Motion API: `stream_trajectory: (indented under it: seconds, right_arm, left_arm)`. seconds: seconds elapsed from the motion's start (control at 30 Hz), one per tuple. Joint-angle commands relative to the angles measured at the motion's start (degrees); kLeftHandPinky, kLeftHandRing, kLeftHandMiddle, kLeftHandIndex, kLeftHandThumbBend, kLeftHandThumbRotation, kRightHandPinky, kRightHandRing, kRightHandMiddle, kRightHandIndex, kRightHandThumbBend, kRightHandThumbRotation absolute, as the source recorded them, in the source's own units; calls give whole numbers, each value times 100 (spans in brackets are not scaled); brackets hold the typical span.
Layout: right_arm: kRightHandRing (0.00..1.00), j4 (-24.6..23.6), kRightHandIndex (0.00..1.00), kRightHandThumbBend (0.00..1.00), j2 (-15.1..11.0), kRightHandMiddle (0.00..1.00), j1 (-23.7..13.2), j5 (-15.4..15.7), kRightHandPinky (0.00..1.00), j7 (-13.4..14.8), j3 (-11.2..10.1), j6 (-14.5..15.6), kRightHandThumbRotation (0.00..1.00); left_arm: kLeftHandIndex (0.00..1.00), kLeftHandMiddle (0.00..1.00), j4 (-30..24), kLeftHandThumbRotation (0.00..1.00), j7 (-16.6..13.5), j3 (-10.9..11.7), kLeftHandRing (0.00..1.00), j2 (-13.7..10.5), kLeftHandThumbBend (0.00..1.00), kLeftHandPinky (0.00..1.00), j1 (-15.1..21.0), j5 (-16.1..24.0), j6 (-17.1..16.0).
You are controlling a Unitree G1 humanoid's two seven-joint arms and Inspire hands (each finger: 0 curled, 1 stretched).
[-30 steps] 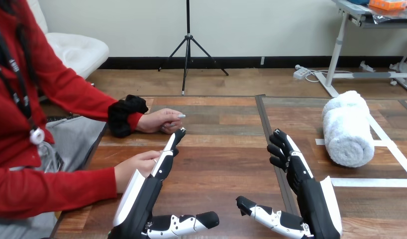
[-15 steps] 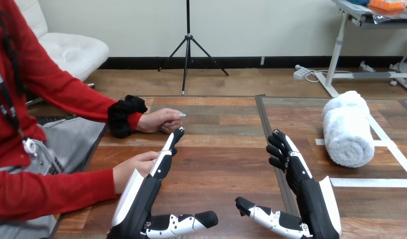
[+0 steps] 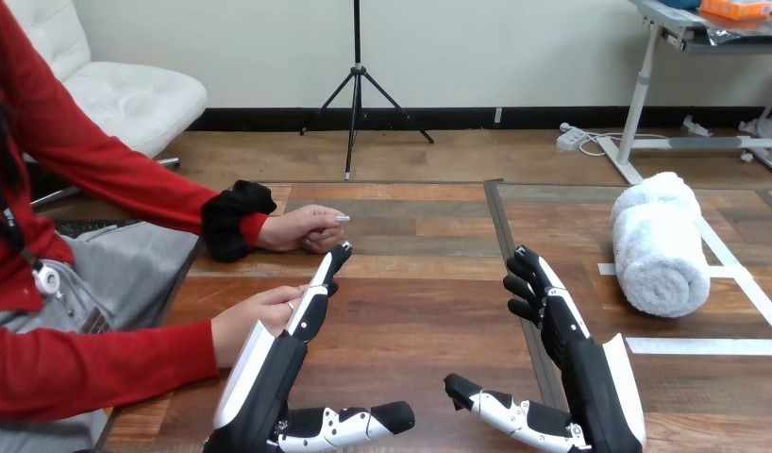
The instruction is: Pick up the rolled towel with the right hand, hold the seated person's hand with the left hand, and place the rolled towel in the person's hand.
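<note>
The tabletop (image 3: pixel 411 311) holds the rolled towel (image 3: pixel 658 247) at two o'clock: likely soft, light; grasp mid-roll. Left hand (image 3: pixel 302 316), right hand (image 3: pixel 552 311): fingers open, empty.

Bare table (image 3: pixel 429 283) between right hand (image 3: pixel 566 330) and rolled towel (image 3: pixel 656 241) — person's hands (image 3: pixel 297 228) crowd left side.

A wooden tabletop (image 3: pixel 411 311) of brown planks in mixed tones spreads across the scene. A thin dark seam (image 3: pixel 500 236) runs from near to far, a little right of the middle, splitting the surface in two. On the right part, strips of white tape (image 3: pixel 703 345) lie flat: one across the near side, another slanting from far to near toward the right.
</note>
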State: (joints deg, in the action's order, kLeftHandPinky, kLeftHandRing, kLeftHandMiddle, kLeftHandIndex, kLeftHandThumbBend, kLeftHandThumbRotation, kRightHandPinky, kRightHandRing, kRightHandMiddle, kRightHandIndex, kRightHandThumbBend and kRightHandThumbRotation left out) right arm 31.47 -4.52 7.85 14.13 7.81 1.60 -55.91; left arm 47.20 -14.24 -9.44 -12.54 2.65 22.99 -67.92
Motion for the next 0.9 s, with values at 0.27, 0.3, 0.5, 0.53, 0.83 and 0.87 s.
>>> stream_trajectory:
  seconds: [0.27, 0.3, 0.5, 0.53, 0.83, 0.87]
  right_arm:
    - [90, -391, 94, 78, -9, 93, -279, -66, 86, 42, -47, 33, 16]
    - [90, -401, 94, 78, -10, 93, -276, -66, 86, 44, -49, 44, 16]
    - [90, -399, 94, 78, -41, 93, -293, -122, 86, 11, -60, 46, 16]
    - [90, -399, 94, 77, -45, 93, -295, -134, 87, 3, -61, 46, 16]
    - [91, -451, 93, 79, -83, 93, -335, -307, 88, -60, -111, 130, 14]
    - [91, -467, 94, 79, -95, 93, -347, -313, 88, -55, -126, 141, 14]
  left_arm:
    - [99, 98, -236, 59, -52, 119, 98, 7, 100, 94, 278, 25, -49]
    - [99, 98, -240, 59, -67, 123, 98, 6, 100, 94, 278, 48, -48]
    - [99, 98, -227, 59, -68, 117, 98, 20, 100, 94, 286, 53, -54]
    - [99, 98, -226, 59, -69, 116, 98, 22, 100, 94, 287, 56, -51]
    - [100, 99, -193, 59, -94, 106, 99, 50, 100, 94, 310, 80, -53]
    - [100, 99, -187, 59, -79, 99, 99, 55, 100, 94, 311, 60, -53]
